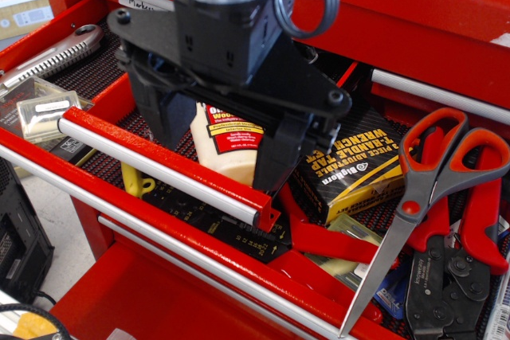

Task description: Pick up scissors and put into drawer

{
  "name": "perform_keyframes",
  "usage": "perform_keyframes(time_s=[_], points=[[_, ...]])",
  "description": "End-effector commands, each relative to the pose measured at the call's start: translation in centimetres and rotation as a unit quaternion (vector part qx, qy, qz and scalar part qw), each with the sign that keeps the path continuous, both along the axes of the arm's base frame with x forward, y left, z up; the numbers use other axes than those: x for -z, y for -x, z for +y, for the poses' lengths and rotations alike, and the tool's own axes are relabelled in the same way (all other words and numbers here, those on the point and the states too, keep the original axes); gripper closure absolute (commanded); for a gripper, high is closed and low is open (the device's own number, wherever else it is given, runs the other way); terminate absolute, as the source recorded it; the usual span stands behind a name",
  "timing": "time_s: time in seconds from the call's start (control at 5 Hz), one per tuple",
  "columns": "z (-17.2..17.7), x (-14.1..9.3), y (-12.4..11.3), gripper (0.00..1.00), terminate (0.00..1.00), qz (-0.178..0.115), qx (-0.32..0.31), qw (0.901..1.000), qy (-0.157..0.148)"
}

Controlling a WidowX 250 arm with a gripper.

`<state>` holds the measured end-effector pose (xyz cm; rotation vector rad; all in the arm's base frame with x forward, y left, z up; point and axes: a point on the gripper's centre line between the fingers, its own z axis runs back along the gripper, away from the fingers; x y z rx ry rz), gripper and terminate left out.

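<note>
The black robot gripper (pixel 227 145) is seen in the upper centre of the frame, hanging above the narrow red metal drawer with a black ribbed liner (pixel 107 65) and a silver bar handle (pixel 155 166). Its two black fingers (pixel 163 113) are spread apart and nothing is held between them; a cream glue bottle with a red and yellow label (pixel 227 145) is visible in the gap, lying in the compartment behind the fingers. The large scissors with orange-red loop handles lined in grey, a red pivot and long silver blades (pixel 414 205) are located at the right of the frame, well apart from the gripper. The scissors are closed, with the handles at the upper right and the blade tip pointing toward the lower centre, and they rest on top of other tools. Red-handled pliers with a black head (pixel 446 268) are seen just beneath and beside the scissors at the lower right. A black and yellow tap wrench box (pixel 358 169) lies between the gripper and the scissors. A silver utility knife (pixel 56 57) lies in the narrow drawer at the upper left.
</note>
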<state>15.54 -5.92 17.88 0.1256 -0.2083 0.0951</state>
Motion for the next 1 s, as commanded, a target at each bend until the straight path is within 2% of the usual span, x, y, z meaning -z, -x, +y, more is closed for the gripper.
perform_keyframes(time_s=[0.0, 0.4, 0.6, 0.8], points=[[0.0, 0.0, 0.0, 0.00, 0.00, 0.000, 0.000, 1.0000, 0.000], [-8.4, -1.2, -3.7, 0.00, 0.00, -0.004, 0.030, 0.9987, -0.041], [-10.6, 0.6, -5.5, 0.00, 0.00, -0.013, 0.044, 0.9975, -0.054], [-10.7, 3.2, -6.9, 0.00, 0.00, -0.021, 0.054, 0.9978, -0.032]])
